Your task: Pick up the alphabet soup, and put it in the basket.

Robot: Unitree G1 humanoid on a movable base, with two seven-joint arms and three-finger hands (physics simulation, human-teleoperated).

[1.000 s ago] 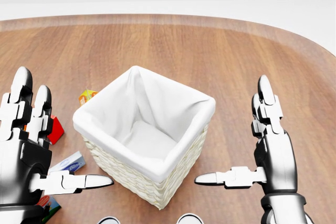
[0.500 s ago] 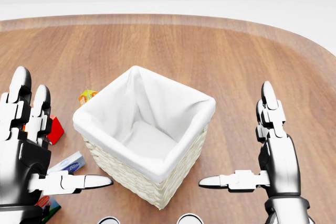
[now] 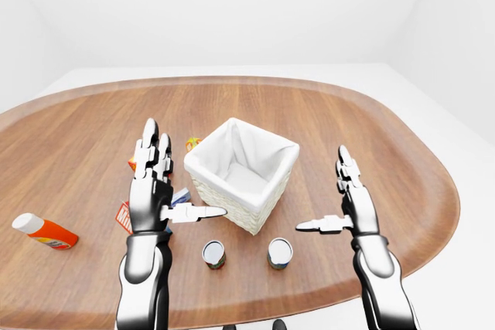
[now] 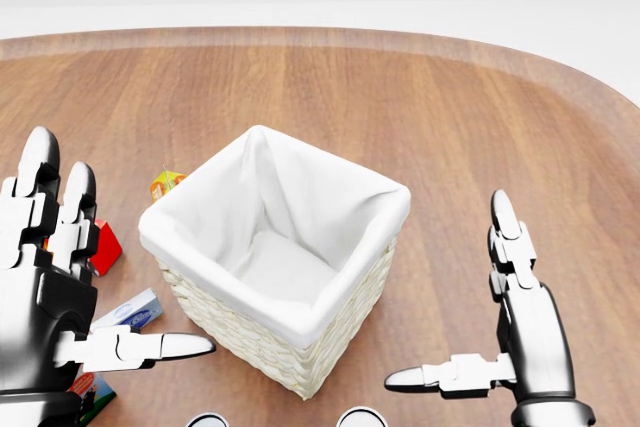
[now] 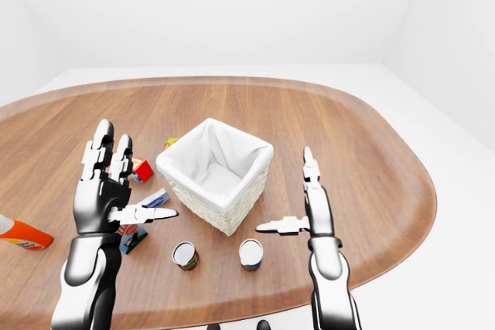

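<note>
Two small cans stand upright at the bottom of the left-eye view, one with a red and green label (image 3: 213, 253) and one to its right (image 3: 280, 252); I cannot tell which is the alphabet soup. The white-lined wicker basket (image 4: 195, 183) stands just above them, mid-table, with nothing in it. My left hand (image 3: 172, 185) is open, left of the basket, above the left can. My right hand (image 3: 328, 195) is open, right of the basket, above and right of the right can. Neither hand touches anything.
An orange ketchup bottle (image 3: 45, 231) lies at the far left. A red box (image 4: 105, 247), a small orange pack (image 4: 165, 183) and a blue-white box (image 4: 135, 309) lie by my left hand. The table's rounded edge (image 3: 433, 191) runs to the right.
My right hand has dropped lower in the head view, still open. The left hand, basket and camera have not moved.
</note>
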